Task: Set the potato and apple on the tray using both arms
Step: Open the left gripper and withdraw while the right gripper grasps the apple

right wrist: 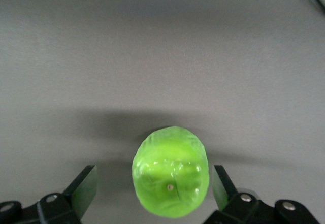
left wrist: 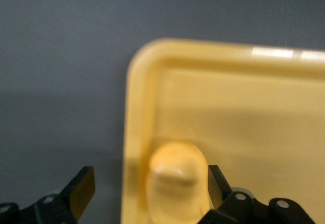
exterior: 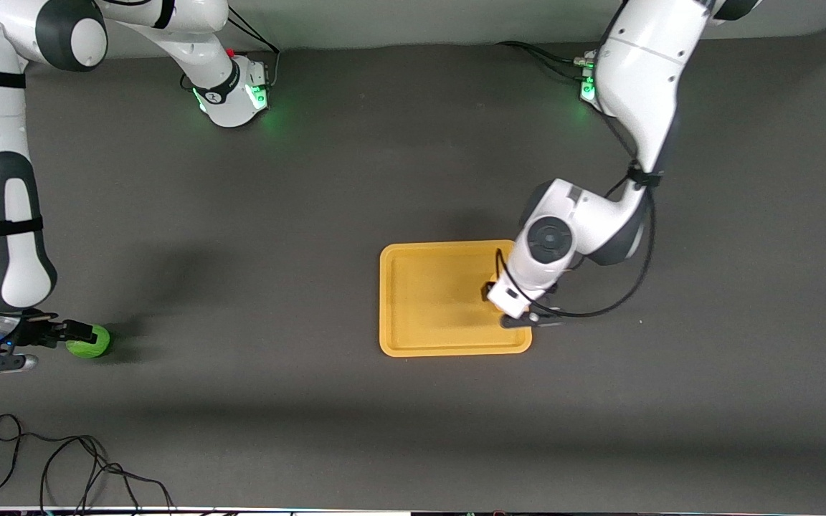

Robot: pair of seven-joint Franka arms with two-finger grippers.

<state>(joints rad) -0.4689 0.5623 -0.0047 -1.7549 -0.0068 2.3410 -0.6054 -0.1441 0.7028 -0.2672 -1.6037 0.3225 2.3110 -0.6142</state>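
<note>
Left gripper (left wrist: 147, 193) hangs spread over the tray (exterior: 413, 301) at its edge toward the left arm's end, the potato (left wrist: 177, 181) on the tray floor between its fingers, one finger over bare dark mat (exterior: 399, 430). Right gripper (right wrist: 152, 193), low at the right arm's end, stands spread around the apple (right wrist: 170, 178) on the mat, open mat all round.
</note>
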